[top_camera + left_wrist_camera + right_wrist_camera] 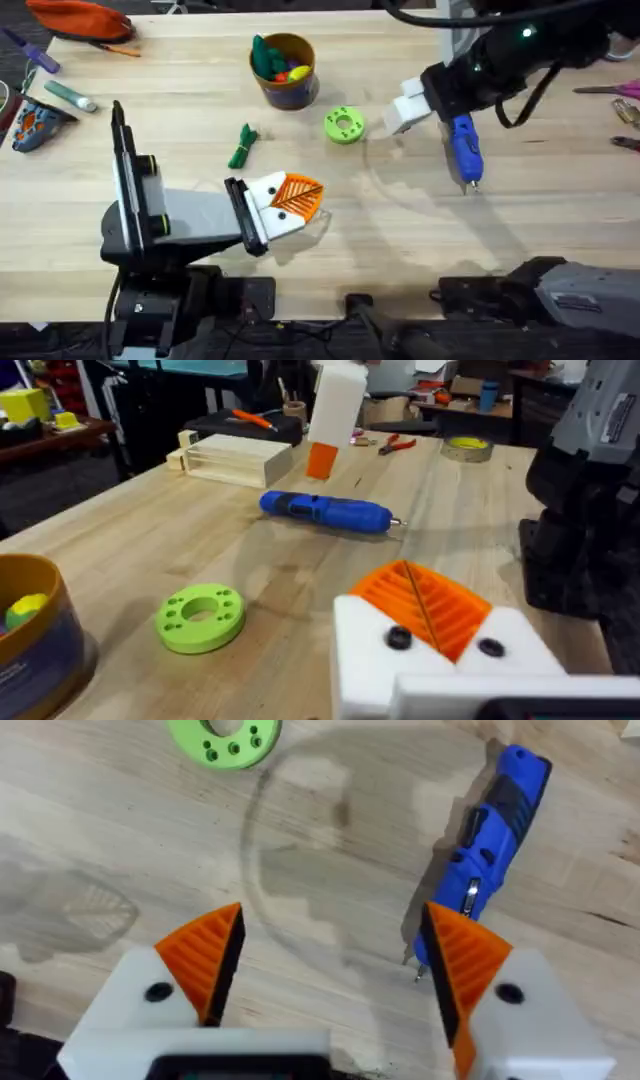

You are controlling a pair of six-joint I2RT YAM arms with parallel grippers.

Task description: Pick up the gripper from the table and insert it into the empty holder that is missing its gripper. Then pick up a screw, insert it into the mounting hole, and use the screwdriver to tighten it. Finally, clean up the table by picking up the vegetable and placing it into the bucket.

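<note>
The blue screwdriver (463,148) (325,512) (488,855) lies on the table at the right of centre. My right gripper (403,105) (330,970) hovers just left of it, open, with nothing between its orange pads. My left gripper (315,197) (415,585) rests low at the table's middle, shut, its orange ribbed pads pressed together. The dark green vegetable (243,146) lies to its upper left. The bucket (286,88) (35,650) stands at the back centre with colourful toys inside. The loose small gripper, the empty holder and the screw are out of view.
A lime-green ring with holes (343,124) (200,618) (225,735) lies between bucket and right gripper. A pale wooden tray (235,458) sits off to the right, with pliers (625,100) near it. An orange pouch (80,18) and small tools (35,120) occupy the far left.
</note>
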